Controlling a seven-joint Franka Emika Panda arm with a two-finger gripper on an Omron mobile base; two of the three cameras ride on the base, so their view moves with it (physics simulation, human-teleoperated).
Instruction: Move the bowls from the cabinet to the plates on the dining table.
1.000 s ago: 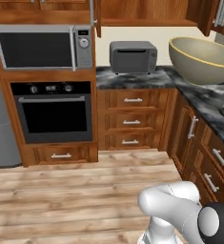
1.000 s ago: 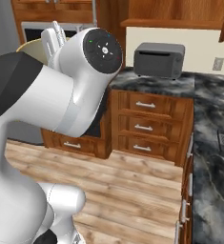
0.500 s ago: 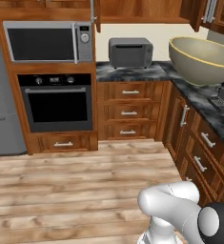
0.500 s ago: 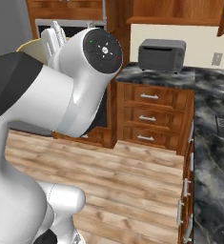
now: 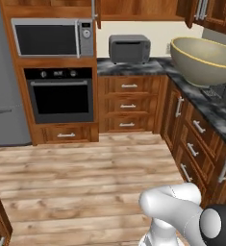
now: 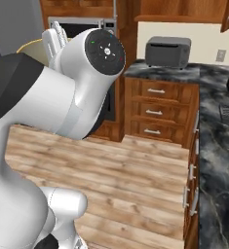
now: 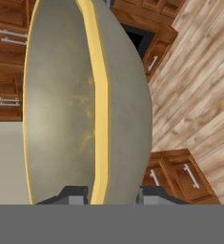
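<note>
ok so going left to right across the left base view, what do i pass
fridge → microwave above the oven → toaster oven → bowl

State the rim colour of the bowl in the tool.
Pale yellow rim on the bowl, clearest in the hand view.

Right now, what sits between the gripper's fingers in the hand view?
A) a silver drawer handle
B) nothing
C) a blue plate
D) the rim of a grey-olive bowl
D: the bowl fills the hand view, with the gripper closed across its pale yellow rim, one finger each side.
</note>
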